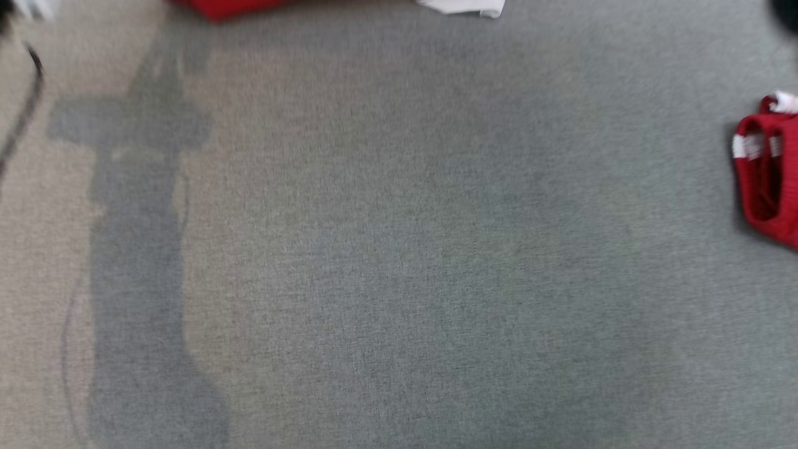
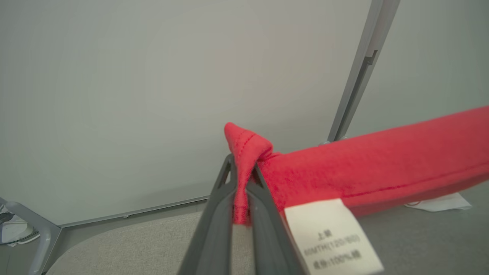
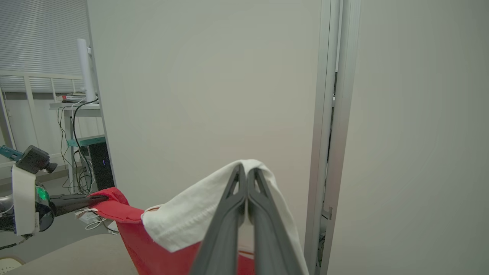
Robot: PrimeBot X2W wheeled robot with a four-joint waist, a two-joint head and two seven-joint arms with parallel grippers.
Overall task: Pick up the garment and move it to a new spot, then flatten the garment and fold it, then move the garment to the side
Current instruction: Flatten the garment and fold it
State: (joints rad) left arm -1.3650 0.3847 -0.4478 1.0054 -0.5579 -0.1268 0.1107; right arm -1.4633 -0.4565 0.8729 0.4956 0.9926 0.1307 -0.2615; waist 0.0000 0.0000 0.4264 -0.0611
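Observation:
The garment (image 2: 366, 168) is red with a white part and a white care label (image 2: 332, 236). In the left wrist view my left gripper (image 2: 241, 172) is shut on a bunched red hem, and the cloth stretches away to the right above the grey table. My right gripper (image 3: 246, 172) is shut on the garment's white part (image 3: 183, 217), which drapes over its fingers, with red cloth hanging below. The right wrist view also has the left gripper (image 3: 101, 198) at the left, pinching the red corner. The head view catches the garment's red edge (image 1: 224, 7) and white edge (image 1: 464, 6) at the top.
A grey cloth-covered table (image 1: 399, 249) spreads across the head view. A folded red piece with white trim (image 1: 770, 174) lies at its right edge. A dark cable (image 1: 25, 106) runs along the left. Pale wall panels and a metal post (image 3: 332, 133) stand behind.

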